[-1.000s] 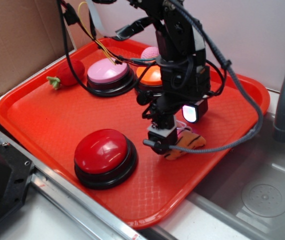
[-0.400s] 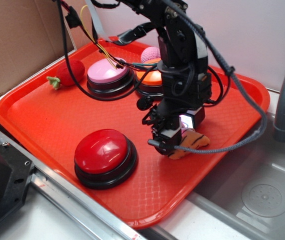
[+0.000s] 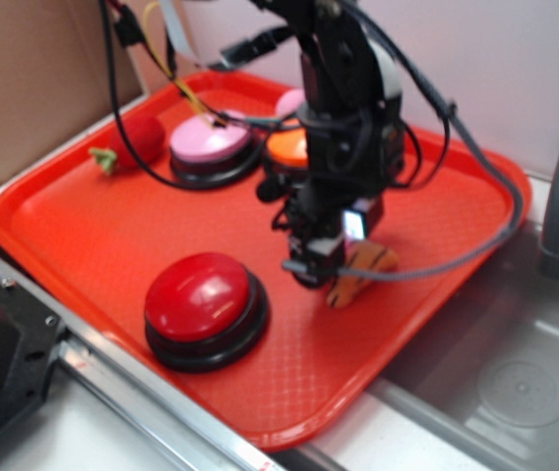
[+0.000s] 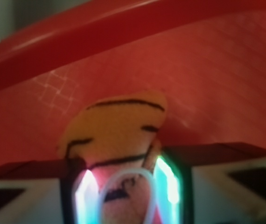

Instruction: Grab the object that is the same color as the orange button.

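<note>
The pincer (image 4: 123, 196) is clenched on the toy tiger (image 4: 116, 135), low in the wrist frame, matching the orange button (image 3: 289, 149).

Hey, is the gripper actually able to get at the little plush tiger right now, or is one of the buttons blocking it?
Likely yes. The gripper already has its fingers on either side of the plush tiger, on the tray. The red button sits off to the side, not in the way.
</note>
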Motion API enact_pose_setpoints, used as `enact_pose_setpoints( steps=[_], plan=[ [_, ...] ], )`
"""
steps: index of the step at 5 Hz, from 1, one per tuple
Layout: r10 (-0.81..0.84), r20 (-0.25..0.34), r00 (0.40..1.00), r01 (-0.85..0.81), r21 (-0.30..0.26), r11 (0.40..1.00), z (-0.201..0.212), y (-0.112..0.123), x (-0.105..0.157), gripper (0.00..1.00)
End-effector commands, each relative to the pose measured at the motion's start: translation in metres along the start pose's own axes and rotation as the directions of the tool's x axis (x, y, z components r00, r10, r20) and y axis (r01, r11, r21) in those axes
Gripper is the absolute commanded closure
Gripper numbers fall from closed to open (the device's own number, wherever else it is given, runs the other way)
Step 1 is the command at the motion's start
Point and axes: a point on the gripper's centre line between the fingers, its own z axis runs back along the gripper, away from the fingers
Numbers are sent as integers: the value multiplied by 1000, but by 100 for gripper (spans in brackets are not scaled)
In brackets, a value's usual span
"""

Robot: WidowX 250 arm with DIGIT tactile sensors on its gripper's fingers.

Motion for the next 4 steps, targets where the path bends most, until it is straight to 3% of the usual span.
enact_pose_setpoints(
  steps=[1,2,4],
  plan=[
    [470,-48,881,-455,182,872,81,-11,-21,100],
    [676,-5,737,-676,27,736,105,-7,-54,100],
    [945,57,323,-946,-21,325,138,-22,-105,100]
  ],
)
